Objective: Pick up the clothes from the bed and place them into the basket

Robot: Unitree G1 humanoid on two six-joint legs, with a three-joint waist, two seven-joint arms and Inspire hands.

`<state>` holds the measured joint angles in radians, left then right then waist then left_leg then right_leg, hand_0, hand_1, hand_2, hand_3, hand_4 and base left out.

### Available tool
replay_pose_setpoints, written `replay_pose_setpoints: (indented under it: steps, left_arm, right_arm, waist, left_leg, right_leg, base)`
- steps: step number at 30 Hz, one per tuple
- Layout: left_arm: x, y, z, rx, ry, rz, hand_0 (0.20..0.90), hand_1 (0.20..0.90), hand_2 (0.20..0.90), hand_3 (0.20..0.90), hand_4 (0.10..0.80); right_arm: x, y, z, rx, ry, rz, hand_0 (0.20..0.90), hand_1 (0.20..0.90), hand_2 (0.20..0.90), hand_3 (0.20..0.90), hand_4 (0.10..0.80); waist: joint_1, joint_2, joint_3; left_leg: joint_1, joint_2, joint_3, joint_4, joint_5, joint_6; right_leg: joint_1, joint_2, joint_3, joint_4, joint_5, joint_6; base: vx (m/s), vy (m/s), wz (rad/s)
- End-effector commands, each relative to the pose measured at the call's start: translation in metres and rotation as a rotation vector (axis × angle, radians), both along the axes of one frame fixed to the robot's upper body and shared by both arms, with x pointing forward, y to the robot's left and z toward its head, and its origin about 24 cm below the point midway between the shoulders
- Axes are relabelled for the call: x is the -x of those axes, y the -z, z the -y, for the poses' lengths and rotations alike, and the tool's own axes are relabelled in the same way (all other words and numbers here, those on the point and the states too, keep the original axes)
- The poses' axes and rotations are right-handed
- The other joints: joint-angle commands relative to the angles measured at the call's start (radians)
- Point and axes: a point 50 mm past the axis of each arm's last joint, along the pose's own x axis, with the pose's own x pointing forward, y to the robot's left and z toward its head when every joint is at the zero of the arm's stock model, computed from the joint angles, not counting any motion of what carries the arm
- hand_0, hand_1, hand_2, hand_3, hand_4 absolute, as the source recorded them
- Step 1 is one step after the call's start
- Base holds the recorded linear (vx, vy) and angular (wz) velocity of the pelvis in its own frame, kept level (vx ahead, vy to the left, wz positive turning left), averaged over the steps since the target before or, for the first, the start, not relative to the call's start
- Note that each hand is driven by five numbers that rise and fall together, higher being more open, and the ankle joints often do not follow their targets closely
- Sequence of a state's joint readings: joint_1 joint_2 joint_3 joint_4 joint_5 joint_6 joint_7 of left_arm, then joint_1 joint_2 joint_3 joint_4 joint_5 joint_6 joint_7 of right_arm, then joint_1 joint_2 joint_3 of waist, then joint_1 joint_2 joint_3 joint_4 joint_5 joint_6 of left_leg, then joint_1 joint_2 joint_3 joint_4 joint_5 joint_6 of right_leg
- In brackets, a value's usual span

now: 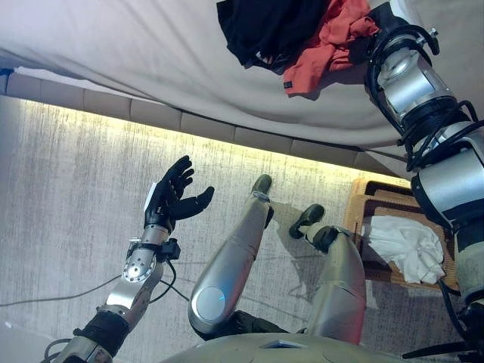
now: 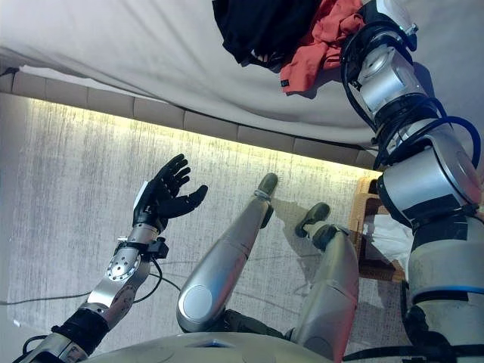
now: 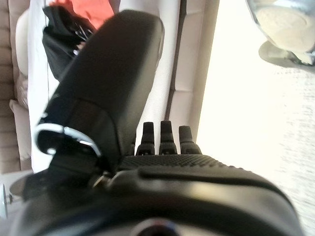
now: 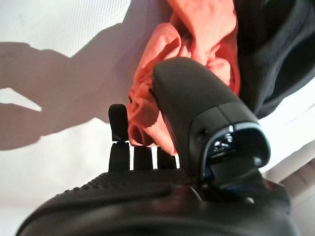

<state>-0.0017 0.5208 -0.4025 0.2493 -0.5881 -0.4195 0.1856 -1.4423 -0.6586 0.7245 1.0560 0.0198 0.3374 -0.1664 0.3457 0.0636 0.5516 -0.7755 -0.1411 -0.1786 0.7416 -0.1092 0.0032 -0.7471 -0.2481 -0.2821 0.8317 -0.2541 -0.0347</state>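
Note:
A red garment (image 1: 325,45) and a black garment (image 1: 265,26) lie bunched together on the bed's white sheet (image 1: 151,60). My right arm reaches up to them. In the right wrist view my right hand (image 4: 197,113) is closed, with its thumb over the red garment (image 4: 197,29) and the cloth lying between thumb and fingers; the black garment (image 4: 280,49) is beside it. A wicker basket (image 1: 355,208) stands on the floor at the right with a white cloth (image 1: 404,246) in it. My left hand (image 1: 175,198) is open and empty above the floor, and also shows in the left wrist view (image 3: 123,73).
The bed's padded base (image 1: 204,125) runs across the view with a lit strip beneath it. Grey carpet (image 1: 68,189) covers the floor between the bed and me.

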Motion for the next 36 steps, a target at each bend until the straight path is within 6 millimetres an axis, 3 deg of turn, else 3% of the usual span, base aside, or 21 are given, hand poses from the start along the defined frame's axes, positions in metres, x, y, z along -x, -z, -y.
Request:
replay_pose_setpoints:
  steps: [1, 7, 13, 16, 22, 26, 35, 36]
  left_arm:
    - [0.000, -0.020, -0.006, 0.014, -0.021, 0.145, 0.900, 0.900, 0.900, 0.900, 0.800]
    - [-0.008, -0.017, -0.001, 0.010, -0.026, 0.126, 0.900, 0.900, 0.900, 0.900, 0.800]
    - [-0.007, -0.009, -0.003, -0.004, -0.049, 0.089, 0.900, 0.900, 0.900, 0.900, 0.800]
    - [-0.010, -0.006, -0.006, -0.015, -0.085, 0.069, 0.900, 0.900, 0.900, 0.900, 0.800]
    - [-0.013, 0.002, -0.007, -0.037, -0.108, 0.024, 0.900, 0.900, 0.900, 0.900, 0.800]
    - [-0.019, 0.003, -0.004, -0.055, -0.088, 0.017, 0.900, 0.900, 0.900, 0.900, 0.800]
    - [-0.027, 0.005, 0.004, -0.060, -0.045, 0.018, 0.900, 0.900, 0.900, 0.900, 0.800]
    - [-0.026, 0.007, 0.005, -0.060, -0.033, 0.007, 0.900, 0.900, 0.900, 0.900, 0.800]
  right_arm:
    - [0.018, -0.059, 0.007, 0.171, 0.030, 0.226, 0.300, 0.300, 0.300, 0.200, 0.100]
    - [0.026, -0.059, 0.023, 0.204, 0.044, 0.319, 0.300, 0.300, 0.300, 0.200, 0.100]
    - [0.036, -0.046, 0.035, 0.182, 0.000, 0.374, 0.300, 0.300, 0.300, 0.200, 0.100]
    - [0.045, -0.025, 0.047, 0.183, -0.050, 0.372, 0.300, 0.300, 0.300, 0.200, 0.100]
    - [0.063, 0.017, 0.074, 0.180, -0.072, 0.292, 0.300, 0.300, 0.300, 0.200, 0.100]
    - [0.076, 0.040, 0.088, 0.164, -0.067, 0.244, 0.300, 0.300, 0.300, 0.200, 0.100]
    - [0.092, 0.080, 0.103, 0.125, -0.028, 0.131, 0.300, 0.300, 0.300, 0.200, 0.100]
    - [0.097, 0.098, 0.108, 0.093, -0.015, 0.070, 0.300, 0.300, 0.300, 0.200, 0.100]
  waist:
    - [0.010, 0.009, -0.032]
    - [-0.043, -0.013, -0.032]
    - [-0.115, -0.053, -0.098]
    - [-0.186, -0.080, -0.158]
    - [-0.299, -0.102, -0.260]
    - [-0.366, -0.102, -0.310]
    - [-0.438, -0.090, -0.346]
    - [-0.457, -0.088, -0.355]
  left_leg:
    - [0.086, -0.006, 0.063, 0.069, -0.098, 0.045]
    - [0.275, 0.018, 0.092, -0.035, -0.088, 0.037]
    - [0.415, 0.056, 0.135, -0.194, -0.039, 0.026]
    - [0.538, 0.090, 0.188, -0.334, -0.015, 0.017]
    - [0.693, 0.114, 0.260, -0.541, 0.023, 0.011]
    - [0.755, 0.133, 0.295, -0.639, 0.050, 0.005]
    - [0.803, 0.144, 0.338, -0.708, 0.059, 0.005]
    - [0.816, 0.146, 0.347, -0.717, 0.058, 0.004]
  right_leg:
    - [0.147, 0.054, -0.050, 0.013, 0.008, -0.019]
    - [0.316, 0.059, -0.013, -0.105, 0.029, -0.007]
    - [0.444, 0.086, 0.026, -0.295, 0.098, 0.006]
    - [0.541, 0.108, 0.072, -0.459, 0.151, 0.030]
    - [0.649, 0.151, 0.161, -0.654, 0.232, 0.065]
    - [0.666, 0.170, 0.225, -0.715, 0.274, 0.085]
    - [0.665, 0.188, 0.289, -0.742, 0.295, 0.100]
    - [0.672, 0.191, 0.303, -0.755, 0.304, 0.103]
  base:
    - [0.056, 0.034, -0.12]
    - [0.095, 0.027, -0.21]
    - [0.085, 0.020, -0.42]
    - [0.145, 0.003, -0.43]
    - [0.116, -0.016, -0.50]
    - [0.061, -0.015, -0.49]
    - [0.024, -0.003, -0.41]
    - [0.080, -0.016, -0.16]
